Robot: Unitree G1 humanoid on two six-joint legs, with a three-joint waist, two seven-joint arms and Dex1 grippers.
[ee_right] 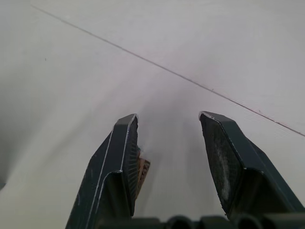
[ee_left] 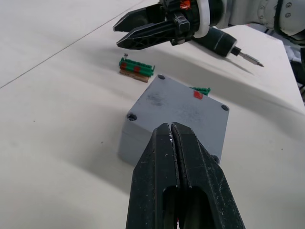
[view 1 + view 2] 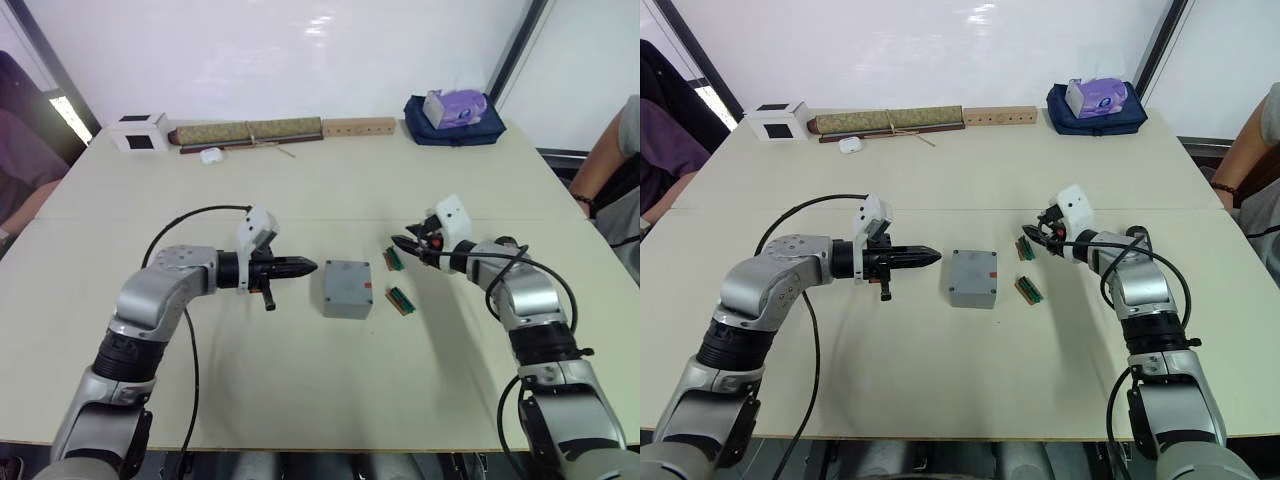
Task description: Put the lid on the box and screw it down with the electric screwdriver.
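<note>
Two grippers of mine reach over a pale table (image 3: 300,400) from opposite sides, with a small grey box (image 3: 347,296) on the tabletop between them. The box is closed: the grey lid (image 2: 181,102) sits square on top of it, edges flush, with a dark screw hole in each rounded corner and a small red mark near one edge.

My left gripper (image 3: 305,267) points straight at the box from just beside it, not touching. Its two black fingers (image 2: 157,181) are pressed together with nothing between them.

My right gripper (image 3: 402,244) hovers on the far side of the box, above the table. Its fingers (image 1: 119,157) stand well apart and are empty. Two small green circuit boards with red marks lie flat near it: one (image 3: 393,258) almost under the fingertips, the other (image 3: 401,300) just beside the box.

In the left wrist view, the electric screwdriver (image 2: 224,43), a black cylinder ending in a thin silver bit, shows close behind my right gripper, by the wrist. I cannot tell whether it lies on the table or is carried on the arm.

Along the far edge of the table, well away from the box, sit a white cube with a black face (image 3: 138,132), a rolled mat (image 3: 250,130), a wooden block (image 3: 358,127), a small white case (image 3: 210,155) and a dark blue bag (image 3: 450,128) with a purple tissue pack (image 3: 455,104) on top. A person's arm (image 3: 605,150) shows at the right edge.
</note>
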